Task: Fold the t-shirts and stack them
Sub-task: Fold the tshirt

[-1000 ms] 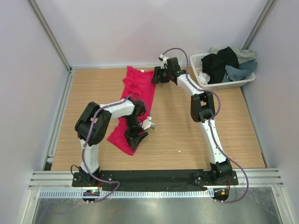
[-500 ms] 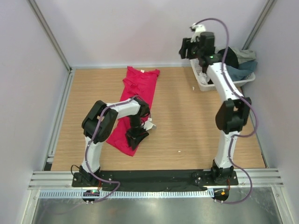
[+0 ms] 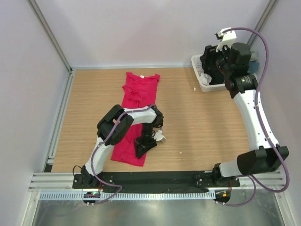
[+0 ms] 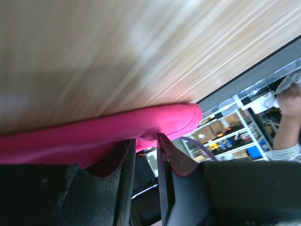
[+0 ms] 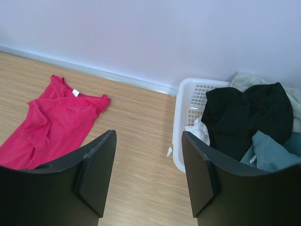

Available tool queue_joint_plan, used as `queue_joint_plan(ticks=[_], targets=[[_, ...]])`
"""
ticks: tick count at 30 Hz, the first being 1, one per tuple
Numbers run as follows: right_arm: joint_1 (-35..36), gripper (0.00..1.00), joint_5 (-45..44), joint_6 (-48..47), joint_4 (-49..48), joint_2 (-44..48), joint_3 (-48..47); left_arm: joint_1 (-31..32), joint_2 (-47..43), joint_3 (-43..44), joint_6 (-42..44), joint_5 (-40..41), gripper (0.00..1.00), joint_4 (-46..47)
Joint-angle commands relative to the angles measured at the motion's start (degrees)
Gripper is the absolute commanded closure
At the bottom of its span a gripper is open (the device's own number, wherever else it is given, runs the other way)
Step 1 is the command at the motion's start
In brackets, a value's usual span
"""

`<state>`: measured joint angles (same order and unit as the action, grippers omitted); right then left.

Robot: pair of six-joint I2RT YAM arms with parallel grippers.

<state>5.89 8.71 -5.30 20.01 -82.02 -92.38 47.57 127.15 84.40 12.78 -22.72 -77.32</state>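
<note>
The crimson-pink t-shirt (image 3: 137,110) lies lengthwise on the wooden table, collar at the far end; the right wrist view shows its far part (image 5: 51,122). My left gripper (image 3: 142,147) is low at its near hem and shut on a fold of the pink cloth (image 4: 155,120). My right gripper (image 3: 210,66) is raised by the basket, open and empty (image 5: 147,135). A black t-shirt (image 5: 244,117), a slate-blue one (image 5: 270,157) and a pale grey-green one (image 5: 245,80) are heaped in the basket.
The white lattice basket (image 5: 184,117) stands at the table's far right corner (image 3: 198,77). A small white scrap (image 3: 194,89) lies on the wood beside it. Side walls and metal rails enclose the table.
My right gripper left the crimson shirt's collar and swung up and right to the basket. My left gripper shifted right and nearer with the hem, and the shirt now lies straighter.
</note>
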Motion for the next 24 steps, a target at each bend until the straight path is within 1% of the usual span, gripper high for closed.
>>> queue_joint_plan(ticks=[1,6,10,12,14,15,17,19,20,21,23,24], targets=[[0.00,0.36,-0.54,-2.52,0.12,5.46,3.60,3.57,5.99,4.09,-0.47,0.14,0.74,12.20],[-0.18,0.36,-0.71,-3.84,0.99,10.12,5.98,6.82,8.80,10.94,-0.65,0.66,0.73,9.91],[-0.62,0.36,-0.54,-3.58,1.79,11.18,7.21,9.55,11.09,16.49,-0.73,0.05,0.71,7.72],[-0.88,0.36,-0.19,-3.05,2.40,11.44,7.21,11.04,11.36,17.99,-0.73,-0.39,0.71,7.45],[-1.15,0.36,0.16,-2.79,2.32,11.62,7.39,11.75,10.84,17.56,-0.82,-1.01,0.68,7.80],[-1.32,0.36,0.25,-2.79,2.31,11.62,7.65,12.02,9.97,16.25,-0.82,-1.18,0.66,8.15],[-1.32,0.36,0.87,-2.61,2.14,12.41,8.44,11.93,6.10,14.48,-0.48,-1.71,0.57,10.34],[-1.32,0.36,0.96,-2.26,1.35,13.20,10.46,11.41,3.55,14.30,0.14,-1.01,0.54,11.22],[-1.23,0.36,0.96,-1.91,1.00,13.98,11.25,11.05,1.10,15.52,0.41,-1.62,0.50,10.27],[-1.32,0.36,0.87,-1.65,0.91,14.34,12.65,10.44,-0.14,19.10,0.23,-1.28,0.49,9.65],[-1.32,0.36,1.48,-0.07,1.43,14.43,13.88,10.09,-4.78,22.81,2.33,1.96,0.46,7.90],[-1.32,0.36,3.57,0.55,2.48,14.17,14.24,9.39,-6.72,26.22,2.95,3.02,0.45,7.54]])
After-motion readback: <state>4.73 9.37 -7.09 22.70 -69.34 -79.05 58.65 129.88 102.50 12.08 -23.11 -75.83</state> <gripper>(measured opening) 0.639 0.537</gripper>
